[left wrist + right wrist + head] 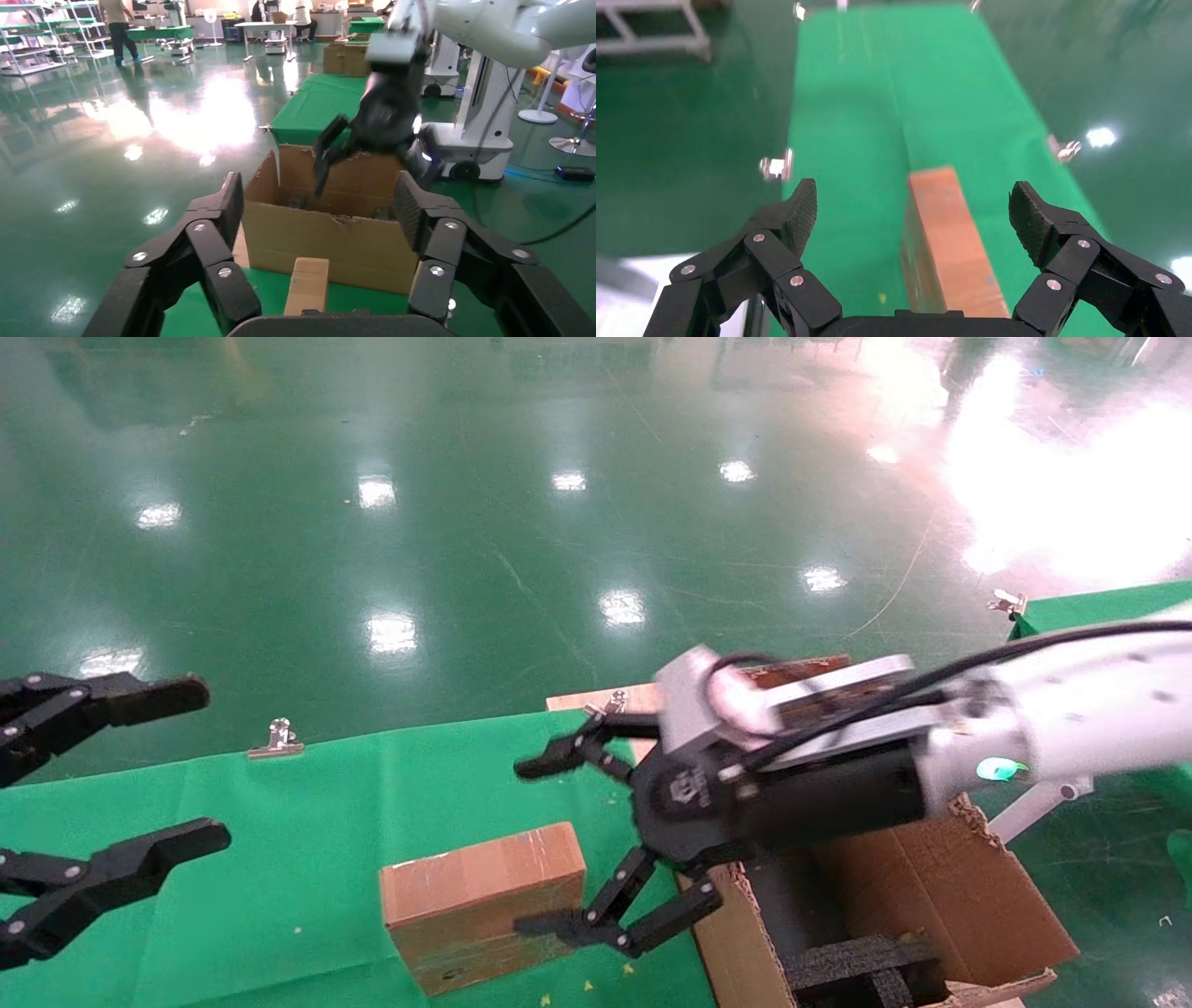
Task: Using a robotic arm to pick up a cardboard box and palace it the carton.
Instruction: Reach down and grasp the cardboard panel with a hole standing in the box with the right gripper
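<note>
Nothing is packed yet: my right gripper (559, 845) hangs wide open and empty beside the cardboard box (480, 901), which stands outside the carton (1006, 905); grasping and placing remain.

Glossy green floor (521, 523); matt green cloth (307, 831) (held by metal clips (276, 738)); the cardboard box (480, 901) looks smooth, perhaps taped; the carton (941, 896) ragged-edged corrugated.

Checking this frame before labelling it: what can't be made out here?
- Large brown corrugated carton: head view, interior mostly hidden by the white right arm; near end cut off by the frame edge.
- Small taped brown cardboard box: its right end is partly behind the open right pincer.
- Left pincer: open; its arm is out of frame.
</note>
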Motion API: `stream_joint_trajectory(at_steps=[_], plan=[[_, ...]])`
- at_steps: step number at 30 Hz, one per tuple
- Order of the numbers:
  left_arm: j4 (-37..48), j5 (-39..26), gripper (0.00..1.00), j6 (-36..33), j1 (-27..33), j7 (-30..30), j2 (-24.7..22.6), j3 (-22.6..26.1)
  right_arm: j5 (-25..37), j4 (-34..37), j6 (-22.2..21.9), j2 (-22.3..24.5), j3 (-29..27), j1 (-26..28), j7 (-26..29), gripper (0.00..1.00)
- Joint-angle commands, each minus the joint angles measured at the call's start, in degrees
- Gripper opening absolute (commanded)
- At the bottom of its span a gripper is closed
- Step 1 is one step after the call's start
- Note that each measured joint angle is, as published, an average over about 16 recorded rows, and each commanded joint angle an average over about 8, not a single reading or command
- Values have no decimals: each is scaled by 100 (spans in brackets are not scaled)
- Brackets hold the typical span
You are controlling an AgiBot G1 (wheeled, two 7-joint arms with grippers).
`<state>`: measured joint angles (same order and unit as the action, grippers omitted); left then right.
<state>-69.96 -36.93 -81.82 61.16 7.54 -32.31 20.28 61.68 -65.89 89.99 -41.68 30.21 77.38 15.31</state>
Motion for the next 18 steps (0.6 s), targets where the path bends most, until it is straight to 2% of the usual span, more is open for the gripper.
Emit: stream_joint_trajectory(at_steps=[1, 9, 18], plan=[[0, 0, 0, 0, 0, 0, 0, 0, 330, 166, 96, -165, 282, 303, 63, 100], [0, 0, 0, 0, 0, 0, 0, 0, 859, 1215, 108, -908, 1343, 1110, -363, 100], [0, 0, 0, 0, 0, 0, 0, 0, 1200, 2399, 94, -1746, 2283, 1760, -1032, 100]])
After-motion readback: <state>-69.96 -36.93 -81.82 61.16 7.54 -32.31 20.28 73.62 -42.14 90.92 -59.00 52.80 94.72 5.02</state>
